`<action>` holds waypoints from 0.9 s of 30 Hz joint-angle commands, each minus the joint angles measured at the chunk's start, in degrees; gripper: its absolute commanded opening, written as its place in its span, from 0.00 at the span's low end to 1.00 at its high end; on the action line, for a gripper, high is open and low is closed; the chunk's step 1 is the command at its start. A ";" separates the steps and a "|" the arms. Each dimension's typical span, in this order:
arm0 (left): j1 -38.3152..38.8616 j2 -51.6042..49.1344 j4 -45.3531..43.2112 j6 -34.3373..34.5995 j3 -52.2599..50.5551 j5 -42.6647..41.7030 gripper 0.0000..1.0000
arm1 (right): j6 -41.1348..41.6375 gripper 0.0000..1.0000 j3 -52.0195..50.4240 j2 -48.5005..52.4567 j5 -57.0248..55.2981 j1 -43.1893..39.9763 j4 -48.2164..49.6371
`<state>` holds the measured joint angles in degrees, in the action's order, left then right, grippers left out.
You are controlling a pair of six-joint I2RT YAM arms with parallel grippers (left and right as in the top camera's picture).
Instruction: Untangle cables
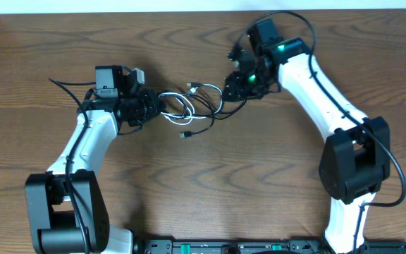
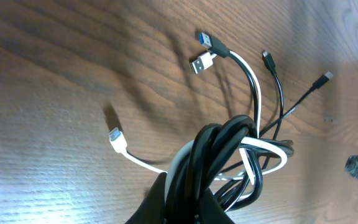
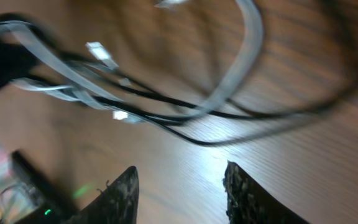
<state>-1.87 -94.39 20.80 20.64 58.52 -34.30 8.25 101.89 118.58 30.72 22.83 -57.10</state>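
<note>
The left claw (image 2: pixel 182 208) is clamped tight on the black bundle of the cables (image 2: pixel 229 149), plug ends fanning out over the bench (image 2: pixel 73 93). The right claw (image 3: pixel 182 183) stands apart, empty, just beside the loose loops. The tangle lies mid-bench, slightly toward the far edge.

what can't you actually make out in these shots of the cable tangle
- Left wrist view: the left claw is mostly cut off by the bottom edge and buried under the bundled thin black cords.
- Right wrist view: motion blur smears the thin white cord; plug types unreadable.
- Overhead: which cord crosses over which is too small to tell.
</note>
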 commanded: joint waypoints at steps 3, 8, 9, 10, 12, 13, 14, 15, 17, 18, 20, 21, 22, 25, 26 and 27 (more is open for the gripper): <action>1.36 0.52 0.74 4.85 0.59 -1.29 0.08 | 2.54 0.45 -0.24 0.00 1.70 5.92 4.20; 1.97 0.52 0.76 5.18 0.59 -1.33 0.08 | 9.38 0.51 -0.37 0.46 -6.91 10.21 7.78; 1.97 0.52 0.76 5.18 0.59 -1.33 0.08 | 9.57 0.52 -0.37 0.61 -7.23 10.80 8.37; 1.97 0.52 0.76 5.18 0.59 -1.33 0.08 | 10.16 0.53 -0.37 0.94 -7.80 11.47 8.98; 1.97 0.52 0.76 5.18 0.59 -1.33 0.08 | 12.04 0.53 -0.37 1.51 -10.03 12.20 9.40; 1.97 0.52 0.76 5.18 0.59 -1.33 0.07 | 13.03 0.53 -0.37 1.97 -11.45 12.48 9.53; 1.97 0.52 0.76 5.18 0.59 -1.33 0.07 | 13.64 0.53 -0.37 2.51 -12.92 12.83 9.73; 1.97 0.52 0.76 5.18 0.59 -1.33 0.07 | 13.60 0.53 -0.37 3.45 -14.32 13.31 10.38; 1.97 0.52 0.76 5.18 0.59 -1.33 0.07 | 13.60 0.54 -0.37 4.37 -14.29 13.73 11.10; 1.97 0.52 0.76 5.18 0.59 -1.33 0.07 | 13.70 0.54 -0.39 4.81 -14.27 13.92 11.39; 1.97 0.52 0.76 5.18 0.59 -1.33 0.07 | 14.19 0.53 -0.39 5.29 -14.25 14.21 11.93; 1.97 0.52 0.76 5.18 0.59 -1.33 0.07 | 14.47 0.53 -0.39 5.57 -14.32 14.34 12.26; 1.97 0.52 0.76 5.18 0.59 -1.36 0.07 | 14.56 0.53 -0.39 5.79 -14.25 14.47 12.70; 1.97 0.52 0.76 5.18 0.59 -1.66 0.08 | 16.24 0.52 -0.39 6.78 -14.29 15.13 14.71; 1.97 0.52 0.74 5.16 0.59 -2.40 0.08 | 16.85 0.51 -0.39 7.06 -14.27 15.23 15.61; 1.97 0.52 0.74 5.18 0.59 -2.86 0.08 | 17.38 0.51 -0.39 7.34 -14.32 15.32 16.37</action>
<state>-0.10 -94.39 21.37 25.56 58.52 -34.68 22.94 101.60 124.46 17.21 37.34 -42.35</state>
